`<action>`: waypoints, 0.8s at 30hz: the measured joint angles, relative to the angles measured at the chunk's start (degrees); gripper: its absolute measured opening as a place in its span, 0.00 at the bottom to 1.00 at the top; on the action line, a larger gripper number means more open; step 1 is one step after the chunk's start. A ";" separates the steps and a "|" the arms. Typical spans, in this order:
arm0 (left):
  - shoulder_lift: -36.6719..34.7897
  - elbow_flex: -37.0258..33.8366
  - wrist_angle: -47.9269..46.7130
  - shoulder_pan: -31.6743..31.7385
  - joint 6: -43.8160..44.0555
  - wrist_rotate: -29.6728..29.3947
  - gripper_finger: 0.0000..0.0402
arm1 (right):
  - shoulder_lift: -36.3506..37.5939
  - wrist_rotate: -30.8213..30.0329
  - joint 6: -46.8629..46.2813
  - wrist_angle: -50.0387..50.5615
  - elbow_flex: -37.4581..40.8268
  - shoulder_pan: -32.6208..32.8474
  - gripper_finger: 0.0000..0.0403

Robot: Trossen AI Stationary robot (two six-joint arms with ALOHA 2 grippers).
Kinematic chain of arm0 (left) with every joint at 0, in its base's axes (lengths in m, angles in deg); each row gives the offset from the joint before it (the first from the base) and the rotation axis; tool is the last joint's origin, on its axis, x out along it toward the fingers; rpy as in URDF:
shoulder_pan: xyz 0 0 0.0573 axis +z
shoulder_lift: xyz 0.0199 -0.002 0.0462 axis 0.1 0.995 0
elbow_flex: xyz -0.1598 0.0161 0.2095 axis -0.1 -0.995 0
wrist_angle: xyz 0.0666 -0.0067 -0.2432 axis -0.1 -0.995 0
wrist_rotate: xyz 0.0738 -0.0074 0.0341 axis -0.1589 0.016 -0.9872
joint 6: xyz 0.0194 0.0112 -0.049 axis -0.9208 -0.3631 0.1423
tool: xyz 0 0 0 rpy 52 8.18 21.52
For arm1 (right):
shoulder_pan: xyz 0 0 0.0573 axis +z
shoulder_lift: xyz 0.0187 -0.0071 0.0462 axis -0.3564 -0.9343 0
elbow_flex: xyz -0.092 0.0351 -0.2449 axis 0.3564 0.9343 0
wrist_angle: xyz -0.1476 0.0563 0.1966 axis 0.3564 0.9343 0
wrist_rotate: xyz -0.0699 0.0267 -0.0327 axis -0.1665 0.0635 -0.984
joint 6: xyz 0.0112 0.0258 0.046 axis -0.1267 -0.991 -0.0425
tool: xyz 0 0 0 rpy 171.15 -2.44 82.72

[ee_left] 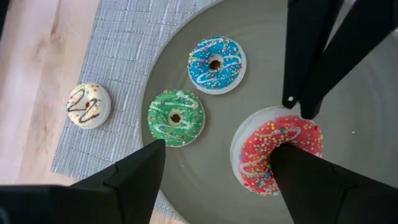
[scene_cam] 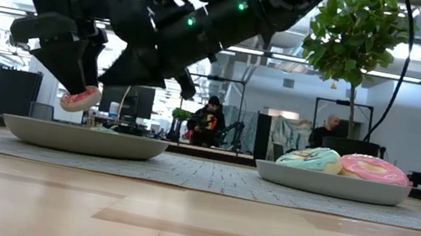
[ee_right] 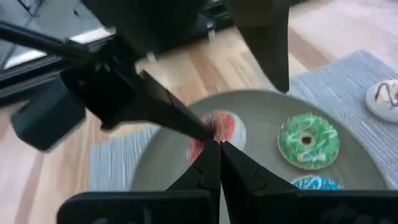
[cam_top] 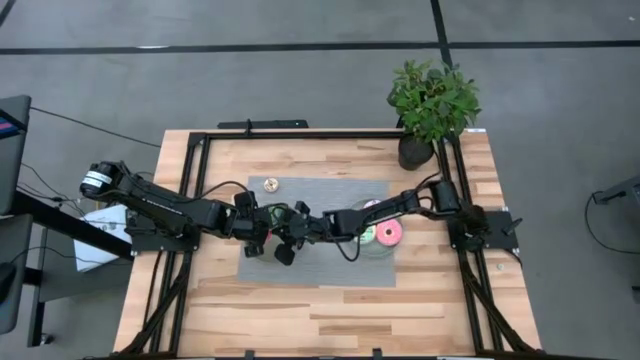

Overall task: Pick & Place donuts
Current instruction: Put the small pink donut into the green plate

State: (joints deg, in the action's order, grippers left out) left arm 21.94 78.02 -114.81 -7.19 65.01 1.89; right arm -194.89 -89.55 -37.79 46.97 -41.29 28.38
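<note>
The left gripper (ee_left: 214, 180) hangs over the left grey plate (ee_left: 367, 99) with its fingers spread wide, one finger reaching into or just beside the hole of the red donut (ee_left: 277, 152). In the low view that donut (scene_cam: 80, 98) sits tilted and raised above the plate's rim (scene_cam: 84, 139), so it seems to hang on a finger rather than lie flat. The right gripper (ee_right: 219, 144), fingers pressed together, pokes its tip at the same donut (ee_right: 214, 129) from the 3 o'clock side of the surface.

To do this well, the left fingers want to stay apart and draw straight up off the donut, while the right tip steadies it so it drops flat. Lower first; a high release may roll it.

The green donut (ee_left: 175, 117) and blue donut (ee_left: 216, 64) lie flat on the plate toward 1 o'clock of the red one, and must not be nudged. The tan donut (ee_left: 89, 106) sits apart on the grey mat (ee_left: 118, 56). The pink donut (scene_cam: 374, 169) and mint-green donut (scene_cam: 311, 158) rest on the other plate (scene_cam: 335, 185).
</note>
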 joint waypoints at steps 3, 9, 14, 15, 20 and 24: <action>0.00 0.00 0.21 0.00 0.01 -0.81 0.70 | -0.06 0.00 -0.51 0.65 0.12 -0.39 0.00; 0.00 0.02 1.13 0.00 0.99 -1.19 0.70 | -0.09 -0.37 -1.63 0.42 0.14 -0.76 0.00; 0.00 0.02 2.01 0.00 1.11 -1.19 0.70 | -0.09 -1.99 -2.07 0.24 0.14 -1.17 0.00; 0.00 0.02 2.03 0.00 1.11 -1.19 0.70 | -0.09 -1.99 -2.07 0.24 0.16 -1.24 0.00; 0.00 0.02 2.19 0.00 1.29 -1.19 0.70 | -0.09 -2.13 -2.73 0.24 0.15 -1.54 0.00; 0.00 0.02 2.14 0.00 1.30 -1.21 0.70 | -0.09 -1.92 -3.51 0.20 0.16 -1.28 0.00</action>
State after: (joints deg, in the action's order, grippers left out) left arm 21.94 78.04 -112.67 -7.19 66.31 0.68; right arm -194.99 -91.48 -41.30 47.17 -41.13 27.10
